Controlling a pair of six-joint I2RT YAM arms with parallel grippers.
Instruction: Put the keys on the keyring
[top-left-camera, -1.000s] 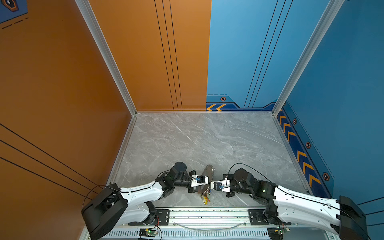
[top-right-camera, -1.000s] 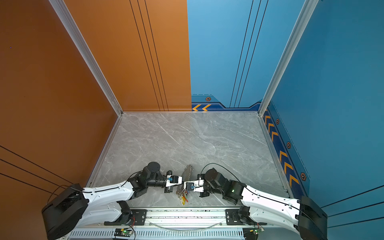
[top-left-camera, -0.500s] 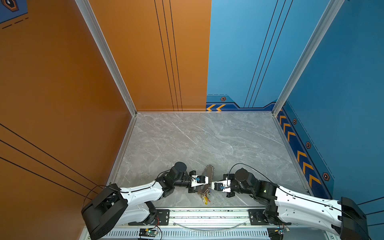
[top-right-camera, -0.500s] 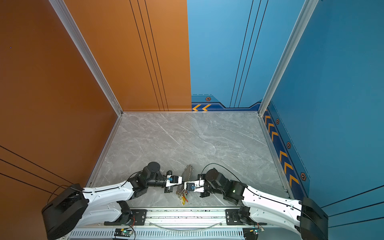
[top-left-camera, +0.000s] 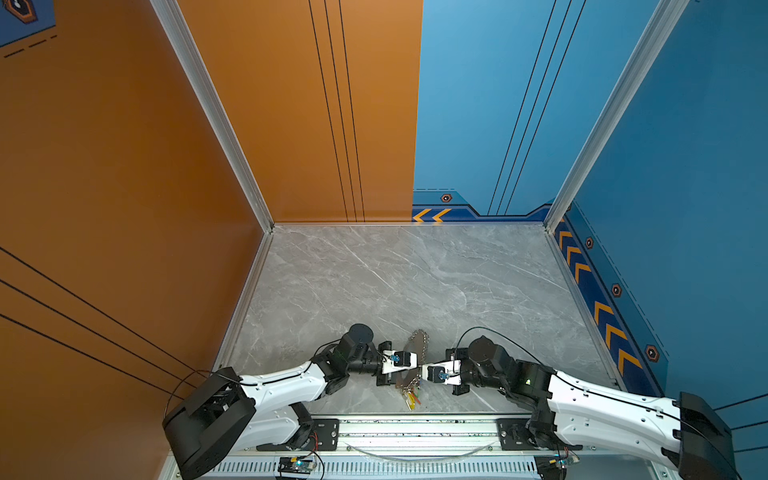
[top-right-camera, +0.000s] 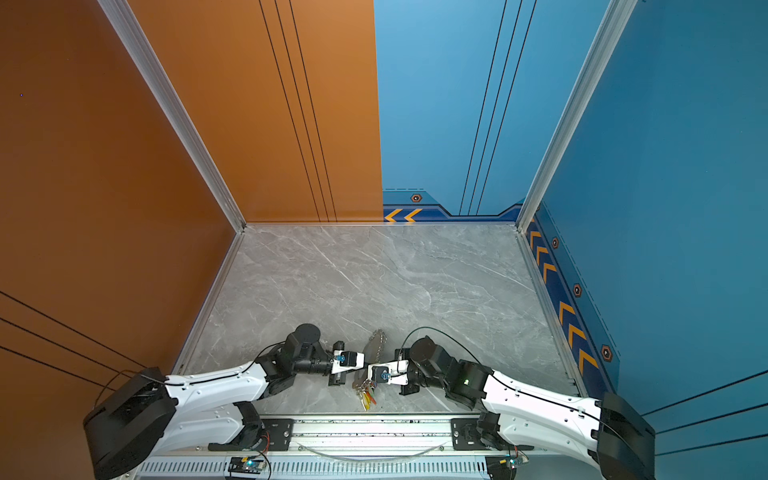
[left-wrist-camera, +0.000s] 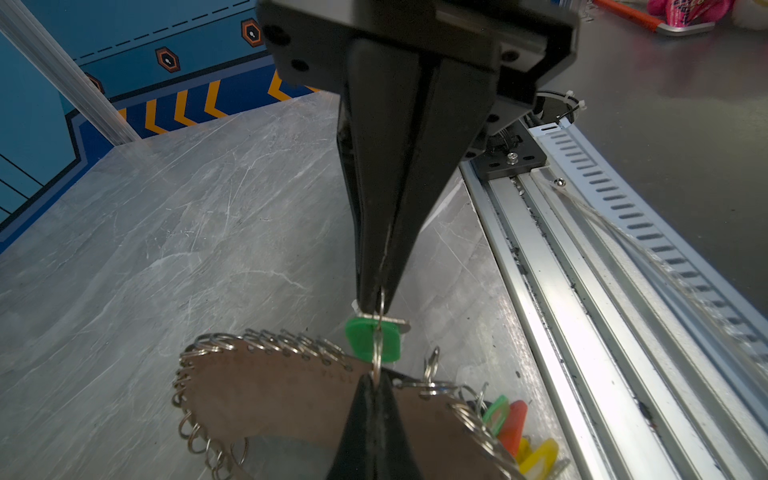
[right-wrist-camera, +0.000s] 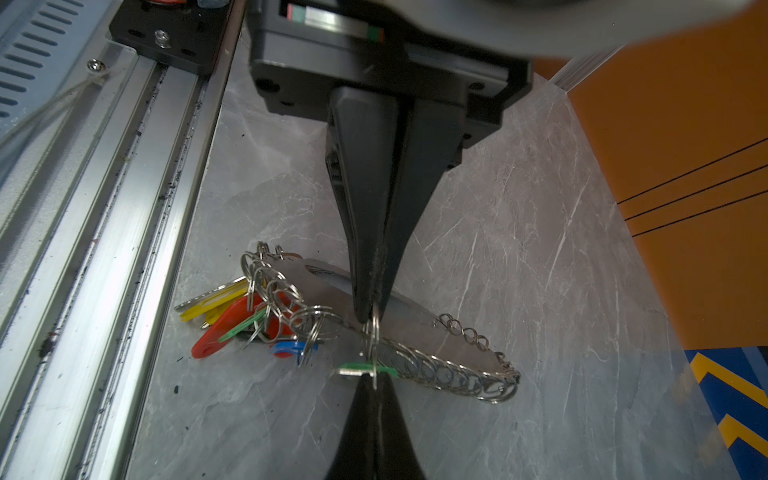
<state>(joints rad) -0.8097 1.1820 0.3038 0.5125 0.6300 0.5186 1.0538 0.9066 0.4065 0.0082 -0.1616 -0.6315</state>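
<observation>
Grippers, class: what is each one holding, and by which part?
Both are shut on one small silver ring carrying the green key: the left gripper pinches one side, the right gripper the opposite.

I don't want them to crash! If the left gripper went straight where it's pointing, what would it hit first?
Probably the right gripper: its tip faces the left gripper nose to nose. Between them is only the small silver ring with the green key, which both pinch.

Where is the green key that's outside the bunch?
In the left wrist view the green key sits on a silver ring pinched between the left gripper and right gripper, beside the keyring's ringed edge, away from the other keys near the rail.
</observation>
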